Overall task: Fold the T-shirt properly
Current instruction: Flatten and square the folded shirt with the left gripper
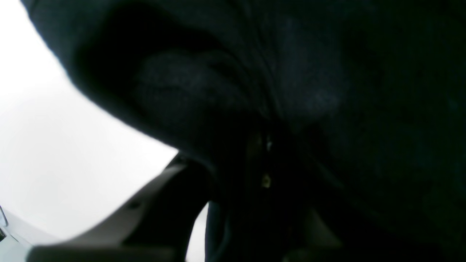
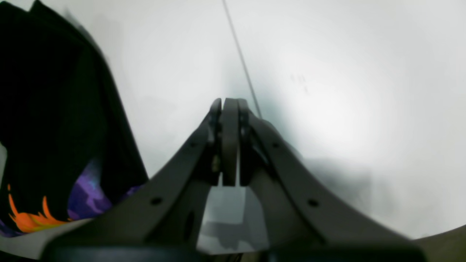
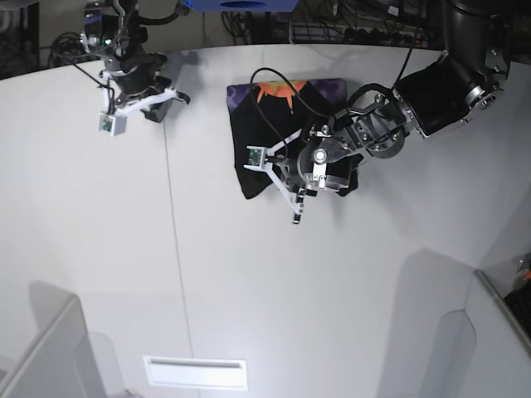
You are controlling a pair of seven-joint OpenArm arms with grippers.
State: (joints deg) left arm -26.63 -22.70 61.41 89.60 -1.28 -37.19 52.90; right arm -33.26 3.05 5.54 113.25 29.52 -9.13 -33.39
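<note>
The T-shirt (image 3: 274, 124) lies bunched on the white tabletop (image 3: 249, 290), and we see our left pincer (image 3: 300, 195) clamped on its black cloth. Our right pincer (image 2: 230, 109) hangs closed, empty, well apart.

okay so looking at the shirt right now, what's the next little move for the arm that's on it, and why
Probably carry the pinched edge across and lay it flat. The left hand looks closed on black cloth of the T-shirt, which lies bunched with its print showing; the right hand is shut, empty and off the shirt.
</note>
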